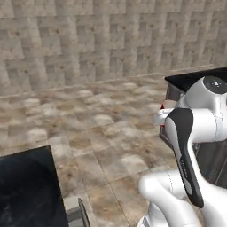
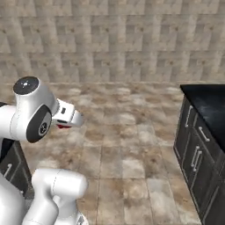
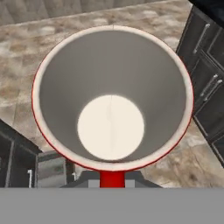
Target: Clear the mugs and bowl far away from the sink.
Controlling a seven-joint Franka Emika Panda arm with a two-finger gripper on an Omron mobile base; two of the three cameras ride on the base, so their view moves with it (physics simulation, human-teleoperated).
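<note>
My end effector (image 3: 112, 178) pinches the red mug (image 3: 112, 96) by its handle, suspended above the tiled floor (image 3: 26, 74).

Smooth matt white inside the red mug (image 3: 111, 100); mottled stone-look floor tiles (image 1: 102, 128); glossy black countertop (image 2: 211, 103).

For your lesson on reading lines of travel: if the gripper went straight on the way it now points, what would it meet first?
The red mug it holds already fills that line. Beyond it, the gripper seems aimed down at the tiled floor, though depth is unclear.
</note>
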